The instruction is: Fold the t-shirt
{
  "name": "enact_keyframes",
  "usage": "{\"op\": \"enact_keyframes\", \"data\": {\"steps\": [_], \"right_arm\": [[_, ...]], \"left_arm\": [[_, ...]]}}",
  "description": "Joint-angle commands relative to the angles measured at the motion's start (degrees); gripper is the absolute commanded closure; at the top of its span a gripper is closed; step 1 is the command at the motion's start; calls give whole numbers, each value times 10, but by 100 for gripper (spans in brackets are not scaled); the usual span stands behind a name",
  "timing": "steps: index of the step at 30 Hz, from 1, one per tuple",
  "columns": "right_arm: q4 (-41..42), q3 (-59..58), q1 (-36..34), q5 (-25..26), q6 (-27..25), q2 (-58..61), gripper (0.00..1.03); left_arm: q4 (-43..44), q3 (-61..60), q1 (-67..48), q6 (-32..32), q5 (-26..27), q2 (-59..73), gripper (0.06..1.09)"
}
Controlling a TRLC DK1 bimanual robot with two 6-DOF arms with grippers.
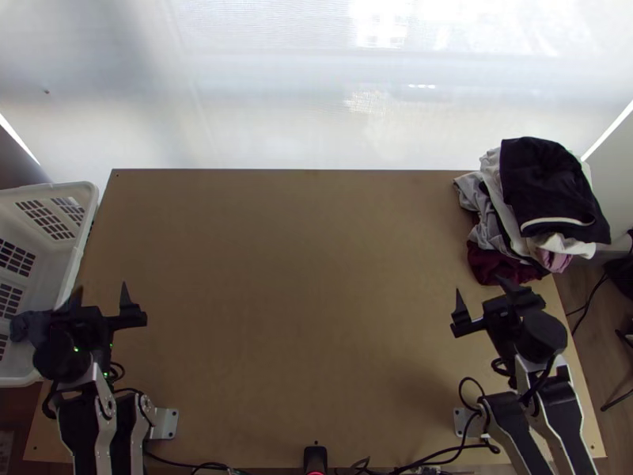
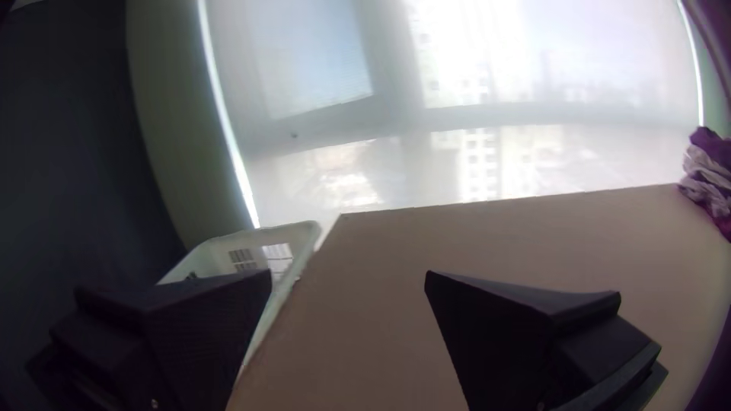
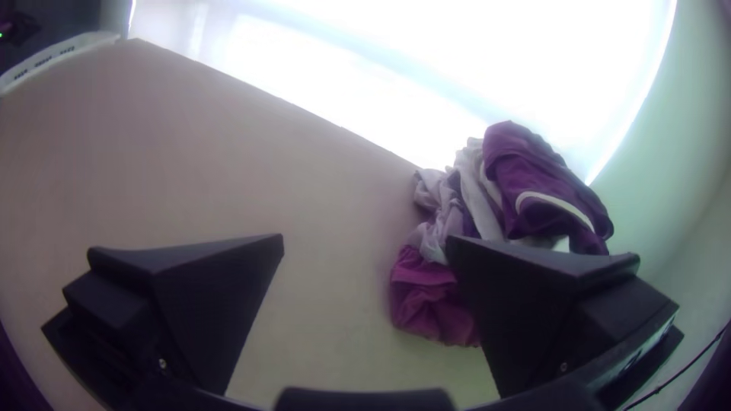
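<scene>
Top view. Tabletop (image 1: 277,277), centre: smooth matt wood. Basket (image 1: 84,229), left edge: white plastic. Clothes pile (image 1: 546,182), upper right: rumpled matt cloth. Bracket (image 1: 167,424), lower left: smooth metal.

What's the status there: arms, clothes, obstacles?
Left end effector open, empty, near basket. Right end effector open, empty. T-shirt: can't single one out in clothes pile, table's far right corner. Pile, close by right end effector, might obstruct it.

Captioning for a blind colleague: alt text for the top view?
A robot's left fingers and right fingers stand open near opposite sides of a wooden table; a clothes pile lies at its far right, a white basket at its left.
</scene>
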Motion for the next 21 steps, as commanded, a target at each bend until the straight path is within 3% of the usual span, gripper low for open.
{"op": "enact_keyframes", "data": {"steps": [1, 8, 12, 21], "right_arm": [[-90, 163, 54, 32, 100, 151, 4], [-243, 300, 168, 54, 202, 250, 5], [-305, 400, 219, 54, 245, 334, 5], [-361, 601, 285, 59, 237, 462, 4]], "left_arm": [[-20, 135, 229, -12, 57, 177, 11], [-128, 334, 298, 48, 72, 381, 12], [-235, 481, 314, 79, 73, 496, 12], [-352, 664, 385, 133, 73, 694, 12]]}}
